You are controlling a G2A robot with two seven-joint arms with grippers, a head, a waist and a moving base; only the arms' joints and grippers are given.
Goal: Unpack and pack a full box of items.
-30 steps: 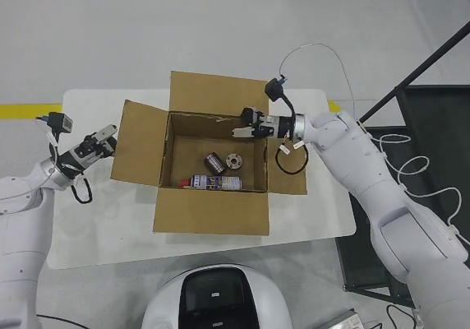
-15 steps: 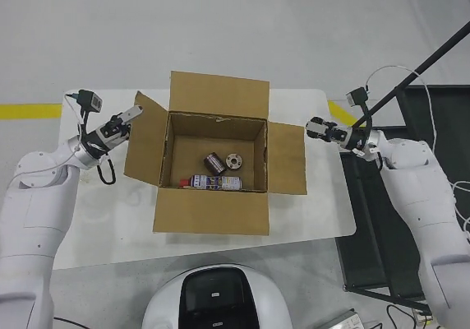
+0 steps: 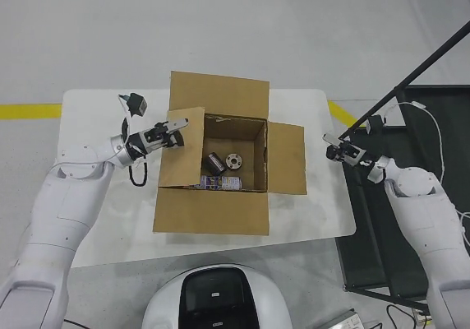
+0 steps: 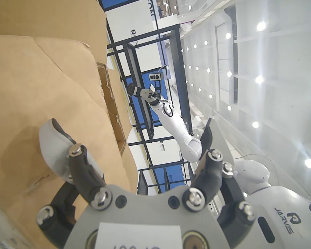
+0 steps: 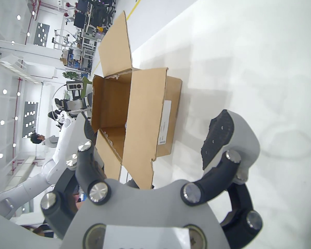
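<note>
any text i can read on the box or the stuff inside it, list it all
The white label on the box side: print too small to read.
The can lying in the box: print blurred, unreadable.
No other print shows on them.

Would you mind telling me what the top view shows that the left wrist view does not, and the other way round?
The top view looks into the cardboard box: a spray can lying on its floor, a dark cylinder and a round metal part. The left wrist view gives the close look: the left gripper is open, with one finger seemingly against the inward-folded left flap. Both share the box, that flap folded in over part of the opening, and the right gripper off beyond the box's opposite side.
</note>
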